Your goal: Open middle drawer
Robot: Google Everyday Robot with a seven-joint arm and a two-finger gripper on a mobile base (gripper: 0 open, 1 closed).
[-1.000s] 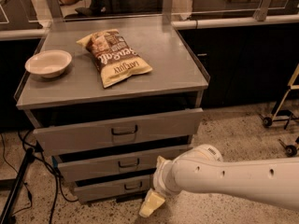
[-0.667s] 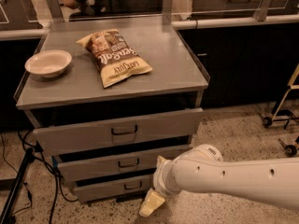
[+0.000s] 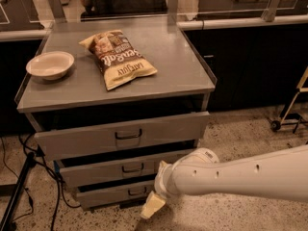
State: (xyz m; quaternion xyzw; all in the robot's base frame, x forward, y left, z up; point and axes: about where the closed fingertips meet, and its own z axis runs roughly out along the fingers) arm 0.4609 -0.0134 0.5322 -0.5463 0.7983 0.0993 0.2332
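Note:
The grey cabinet has three drawer fronts. The middle drawer (image 3: 96, 169) is the shallow second front with a small dark bar handle (image 3: 132, 168) at its centre; it stands slightly out from the cabinet. The taller top drawer (image 3: 72, 137) sits above it and the lowest drawer (image 3: 103, 194) below. My white arm (image 3: 240, 176) reaches in from the right. The gripper (image 3: 153, 206) with its cream fingers hangs low, in front of the right end of the lowest drawer, below and right of the middle handle. It touches no handle.
A chip bag (image 3: 118, 57) and a white bowl (image 3: 50, 64) lie on the cabinet top (image 3: 178, 61). Dark cables and a stand leg (image 3: 19, 186) are at the left on the speckled floor. A wheeled cart leg (image 3: 288, 114) stands at the right.

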